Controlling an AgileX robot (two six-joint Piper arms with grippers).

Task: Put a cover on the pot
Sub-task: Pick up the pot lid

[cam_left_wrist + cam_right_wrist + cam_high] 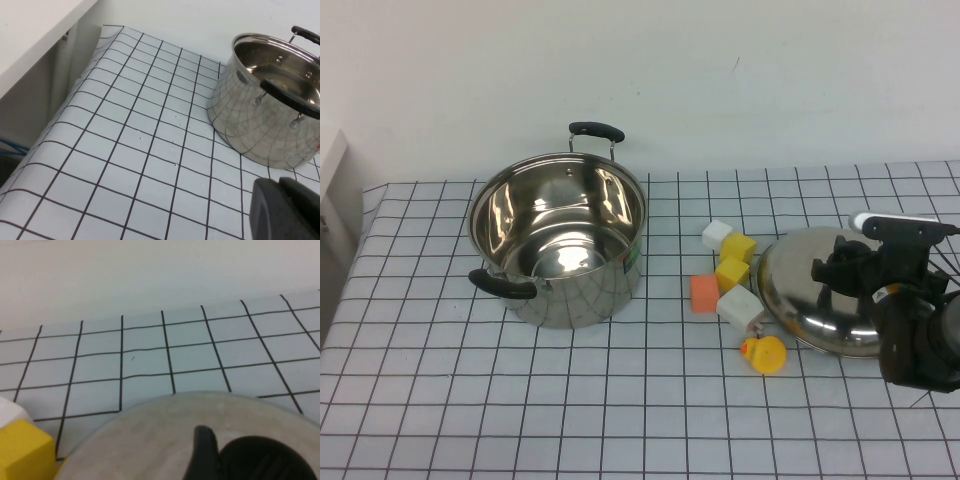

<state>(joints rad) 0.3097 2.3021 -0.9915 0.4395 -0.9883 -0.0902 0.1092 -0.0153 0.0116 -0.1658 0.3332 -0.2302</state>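
The shiny steel pot point(575, 295) with black loop handles stands open and empty at the left centre of the checked table; it also shows in the left wrist view point(260, 125). The domed steel lid point(790, 285) lies on the table at the right. My right gripper point(835, 272) is down on the lid's black knob point(260, 462), with one finger point(204, 450) pressed against it. The lid's dome point(150, 440) fills the near part of the right wrist view. My left gripper point(282, 202) is shut and empty, above the table on the near left of the pot, out of the high view.
Small blocks lie between pot and lid: white point(717, 234), yellow point(738, 247), yellow point(731, 272), orange point(704, 293), white point(740, 305). A yellow duck point(765, 354) sits in front of the lid. A white ledge point(30, 35) stands beyond the table's left edge.
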